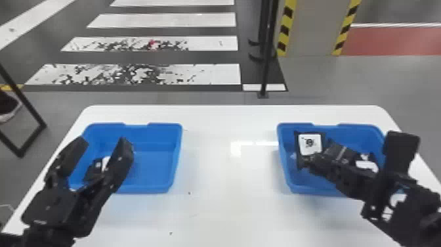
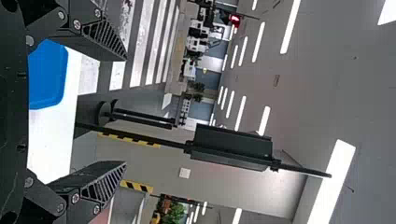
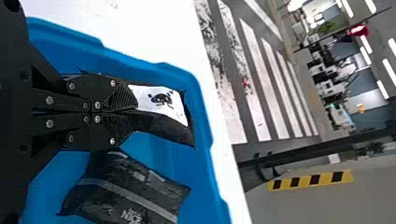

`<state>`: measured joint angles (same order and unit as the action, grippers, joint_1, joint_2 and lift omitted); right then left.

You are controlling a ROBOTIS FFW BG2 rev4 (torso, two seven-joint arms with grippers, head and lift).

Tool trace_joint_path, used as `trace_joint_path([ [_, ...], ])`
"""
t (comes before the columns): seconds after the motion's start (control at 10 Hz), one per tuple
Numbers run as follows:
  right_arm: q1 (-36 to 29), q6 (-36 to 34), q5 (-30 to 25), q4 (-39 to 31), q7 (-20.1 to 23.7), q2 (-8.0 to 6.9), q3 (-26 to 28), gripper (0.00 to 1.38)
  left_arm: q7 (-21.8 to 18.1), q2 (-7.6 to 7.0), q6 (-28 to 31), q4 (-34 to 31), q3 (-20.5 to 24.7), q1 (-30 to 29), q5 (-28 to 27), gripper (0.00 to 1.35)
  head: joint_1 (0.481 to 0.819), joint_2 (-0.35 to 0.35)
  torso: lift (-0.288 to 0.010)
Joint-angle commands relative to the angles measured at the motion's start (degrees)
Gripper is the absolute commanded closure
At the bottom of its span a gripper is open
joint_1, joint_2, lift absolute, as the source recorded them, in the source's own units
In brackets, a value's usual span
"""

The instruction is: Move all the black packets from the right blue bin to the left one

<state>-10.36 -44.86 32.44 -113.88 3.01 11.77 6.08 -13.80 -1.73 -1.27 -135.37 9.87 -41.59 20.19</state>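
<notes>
On the white bench, a left bin and a right bin were set. At lower left, the left gripper was spread wide; by the right gripper, a white-labelled black packet was pinched in the right bin.

A white label with a dark round emblem stood on a black packet in the right blue bin; the right wrist view also showed that emblem as dark print on white. Beside it, a second black packet bore pale lettering next to a grey band running across it. Another packet in the same bin carried a white patch. Beyond the table, black-and-yellow warning stripes marked the edges of a grey pillar, and white crosswalk bars, partly speckled dark, lay on the floor
</notes>
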Motion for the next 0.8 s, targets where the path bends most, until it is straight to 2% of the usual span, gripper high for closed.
trace_joint_path([
  [0.0,-0.33,2.81,0.46,-1.92,4.29,0.44,1.46,1.16,0.0,0.06,-1.97,0.44,-0.28,0.39,-0.65,0.26,0.695,0.036,-0.14],
  [0.1,1.78,2.53,2.86,0.19,9.91,0.62,1.57,1.16,0.09,0.06,-4.08,0.44,-0.28,0.53,-2.71,0.26,0.695,0.039,-0.14],
  [0.2,4.74,1.97,3.78,3.28,15.8,0.8,1.0,1.16,0.09,0.15,-3.38,0.44,-0.51,0.95,-2.71,0.26,0.695,0.058,-0.14],
  [0.3,6.7,3.38,5.26,4.26,19.05,1.32,-2.43,1.16,0.09,0.15,-4.08,1.0,-0.39,1.37,-2.37,0.26,0.695,0.072,-0.14],
  [0.5,12.75,9.14,13.49,12.28,28.19,3.52,-11.45,1.16,-0.09,0.15,-3.52,1.0,-0.96,2.08,-0.08,0.26,0.695,0.15,-0.14],
  [0.6,13.17,9.85,15.89,11.3,30.04,3.7,-14.31,1.16,-1.05,-0.12,0.0,0.72,-1.08,2.36,1.18,0.26,0.695,0.201,-0.14],
  [0.7,13.17,9.85,17.6,9.33,30.83,3.87,-16.71,1.16,-2.46,-0.73,4.36,0.58,-1.08,3.62,4.95,0.26,0.695,0.223,-0.14],
])
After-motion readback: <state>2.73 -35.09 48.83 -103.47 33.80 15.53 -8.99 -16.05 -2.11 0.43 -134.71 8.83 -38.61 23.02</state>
